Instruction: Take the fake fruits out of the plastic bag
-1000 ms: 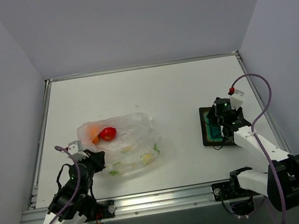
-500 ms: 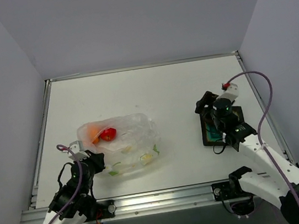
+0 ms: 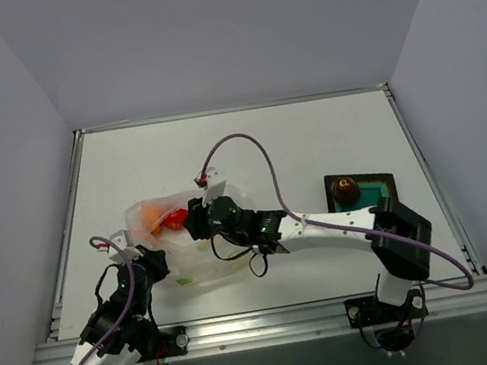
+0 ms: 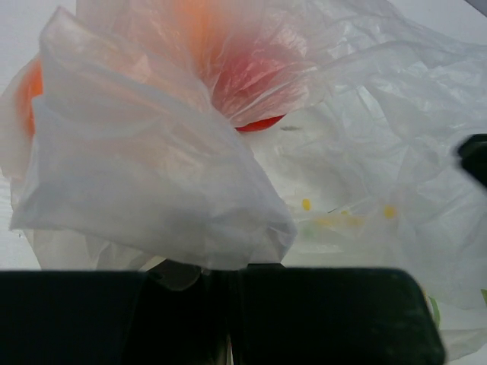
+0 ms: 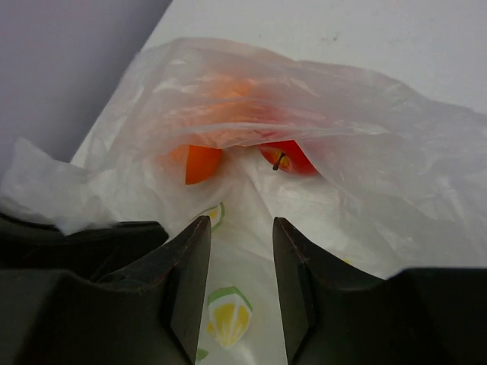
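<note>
Near left, the left gripper (image 3: 150,261) is clamped shut on a bunched edge of the translucent whitish crinkly plastic bag (image 3: 203,268). Just beyond, the right gripper (image 5: 240,228) is moving in toward the bag's opening with its jaws parted and empty. A glossy orange ball (image 5: 202,162) and a bright red round fruit (image 5: 293,157) lie inside, just past its tips. Far right, well apart, a dark maroon round fruit (image 3: 344,188) rests on the black tray with teal centre (image 3: 376,189).

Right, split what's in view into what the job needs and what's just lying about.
Job in hand: plastic bag, pinched by the shut left gripper; red fruit and orange fruit inside it; maroon fruit, already out; right gripper, open at the bag's mouth.
Lying about: black tray under the maroon fruit; table.
</note>
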`<state>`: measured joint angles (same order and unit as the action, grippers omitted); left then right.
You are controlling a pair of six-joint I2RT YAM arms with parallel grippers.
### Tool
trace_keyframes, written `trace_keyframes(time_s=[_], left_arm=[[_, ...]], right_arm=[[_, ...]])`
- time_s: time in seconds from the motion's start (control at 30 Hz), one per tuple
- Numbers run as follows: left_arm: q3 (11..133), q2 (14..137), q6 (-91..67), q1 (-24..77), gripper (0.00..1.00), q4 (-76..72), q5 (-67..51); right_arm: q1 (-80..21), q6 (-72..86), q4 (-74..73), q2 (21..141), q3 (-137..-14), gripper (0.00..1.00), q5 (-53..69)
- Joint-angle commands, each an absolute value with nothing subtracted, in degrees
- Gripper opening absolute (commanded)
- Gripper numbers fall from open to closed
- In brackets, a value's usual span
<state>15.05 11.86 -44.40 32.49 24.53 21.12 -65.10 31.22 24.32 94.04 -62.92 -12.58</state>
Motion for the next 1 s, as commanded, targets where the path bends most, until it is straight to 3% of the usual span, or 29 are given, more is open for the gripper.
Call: trace_keyframes(time_s=[0.0,0.13,0.27,0.47,0.73,0.97], left_arm=[[16.00,9.85,-46.75,32.26,0.02,26.45,23.38],[15.91,8.79,-47.46,32.26,0.02,27.77,23.20],[15.47,7.91,-48.51,32.34,0.02,28.30,22.24],[14.06,8.79,-51.41,32.26,0.02,28.39,19.95],[14.85,12.12,-50.98,32.26,0.02,25.40,20.30],[14.94,15.99,-50.89,32.26,0.02,23.64,20.21]], right_arm=[[-64.60,34.71,32.42,101.32,-66.26,0.34,-12.13],[-64.78,36.03,33.93,108.79,-71.96,0.40,-13.62],[-64.08,36.04,32.96,115.38,-76.11,0.62,-17.49],[-63.02,35.86,32.35,121.19,-79.97,0.83,-21.97],[-61.88,35.51,28.91,126.64,-84.90,0.94,-23.92],[-61.08,33.22,37.69,130.69,-87.89,0.95,-17.67]])
